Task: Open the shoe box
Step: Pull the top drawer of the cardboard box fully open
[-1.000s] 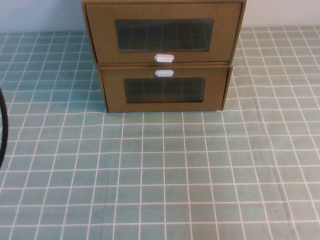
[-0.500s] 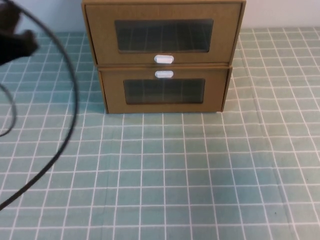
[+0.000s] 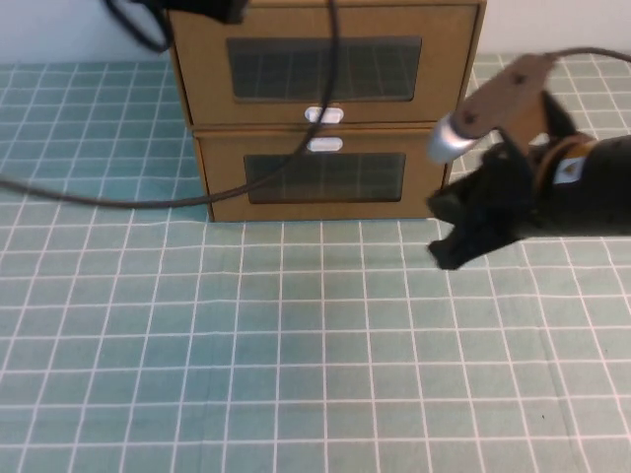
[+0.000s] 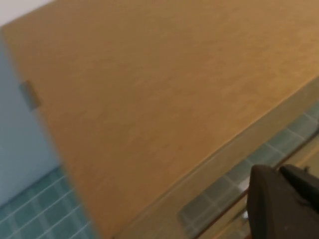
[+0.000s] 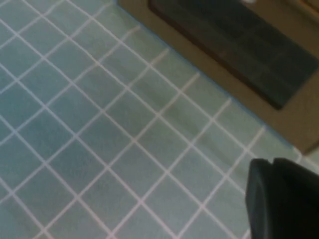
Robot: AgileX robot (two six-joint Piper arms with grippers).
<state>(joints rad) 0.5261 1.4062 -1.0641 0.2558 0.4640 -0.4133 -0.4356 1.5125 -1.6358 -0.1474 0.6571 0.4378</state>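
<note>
Two brown cardboard shoe boxes stand stacked at the back of the table, the upper box [image 3: 325, 69] on the lower box [image 3: 434, 182]. Both fronts are closed, each with a dark window and a small white handle: the upper handle [image 3: 323, 115] and the lower handle [image 3: 323, 145]. My left gripper [image 3: 229, 10] hovers over the upper box's top left edge, shut and empty; the left wrist view shows it [image 4: 280, 172] above the box top [image 4: 149, 89]. My right gripper [image 3: 449, 251] is shut and empty, just in front of the lower box's right corner, above the cloth [image 5: 99, 124].
A green checked cloth [image 3: 315, 345] covers the table. My left arm's black cable [image 3: 286, 172] hangs across both box fronts and runs off to the left. The right arm's body [image 3: 572, 192] fills the space right of the boxes.
The left arm swung in from the left edge to above the upper box, trailing its cable. The right arm came into view from the right, to the lower box's right corner.
</note>
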